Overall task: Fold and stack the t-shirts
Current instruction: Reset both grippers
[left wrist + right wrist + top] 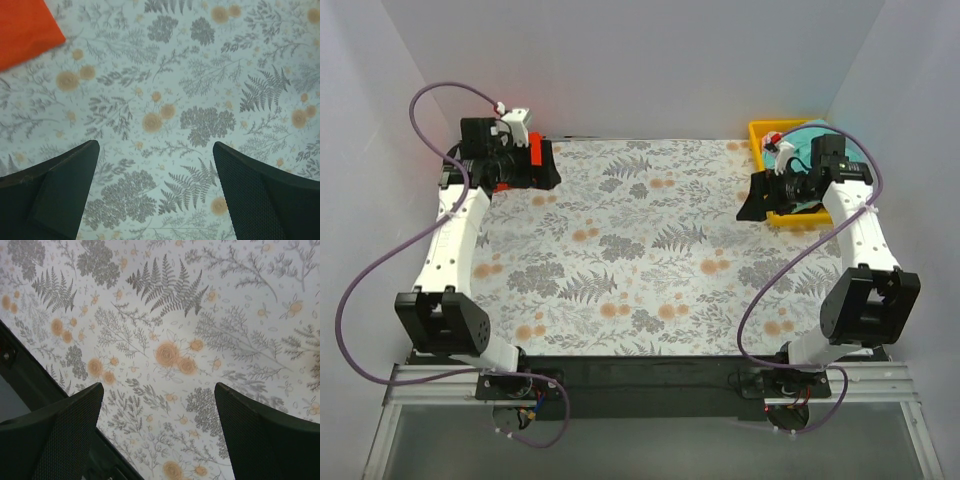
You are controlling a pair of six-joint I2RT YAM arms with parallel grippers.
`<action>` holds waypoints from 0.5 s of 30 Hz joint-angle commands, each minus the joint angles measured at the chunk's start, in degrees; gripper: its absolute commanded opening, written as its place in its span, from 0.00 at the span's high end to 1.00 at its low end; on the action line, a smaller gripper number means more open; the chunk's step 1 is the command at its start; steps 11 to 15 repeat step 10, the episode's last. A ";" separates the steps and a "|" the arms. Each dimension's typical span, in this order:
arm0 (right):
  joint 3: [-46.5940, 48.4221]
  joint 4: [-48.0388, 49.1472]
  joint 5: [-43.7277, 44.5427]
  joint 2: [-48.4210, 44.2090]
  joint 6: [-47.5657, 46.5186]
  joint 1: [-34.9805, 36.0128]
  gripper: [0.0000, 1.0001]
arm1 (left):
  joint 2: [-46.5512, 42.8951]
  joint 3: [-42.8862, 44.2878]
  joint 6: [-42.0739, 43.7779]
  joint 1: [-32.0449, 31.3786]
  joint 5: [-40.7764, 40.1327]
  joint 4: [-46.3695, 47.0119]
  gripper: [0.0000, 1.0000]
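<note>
The orange-red t-shirt lies at the far left corner of the table, mostly hidden under my left arm. One flat corner of the orange-red t-shirt shows at the top left of the left wrist view. My left gripper hovers just to its right, open, with only tablecloth between the fingers. The teal-green t-shirt sits bunched in the yellow bin at the far right, partly behind my right arm. My right gripper hangs open and empty just left of the bin.
A floral cloth covers the table. White walls close in the back and both sides. The dark front edge of the table shows in the right wrist view. Purple cables loop beside each arm.
</note>
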 commanded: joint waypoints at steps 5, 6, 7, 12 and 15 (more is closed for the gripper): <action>-14.78 6.64 2.87 -9.85 4.18 -0.27 0.02 | -7.38 -16.52 -4.04 1.24 2.57 2.19 0.02; -15.68 7.35 2.87 -11.69 4.45 -0.27 0.02 | -7.73 -17.92 -3.69 1.24 3.10 1.92 0.02; -16.47 8.31 3.04 -12.49 4.62 -0.27 0.02 | -8.78 -18.63 -3.51 1.33 3.36 2.44 0.02; -17.18 8.85 3.92 -14.25 4.89 -0.27 0.02 | -8.79 -19.34 -4.38 1.33 3.54 2.80 0.02; -17.18 8.85 3.92 -14.25 4.89 -0.27 0.02 | -8.79 -19.34 -4.38 1.33 3.54 2.80 0.02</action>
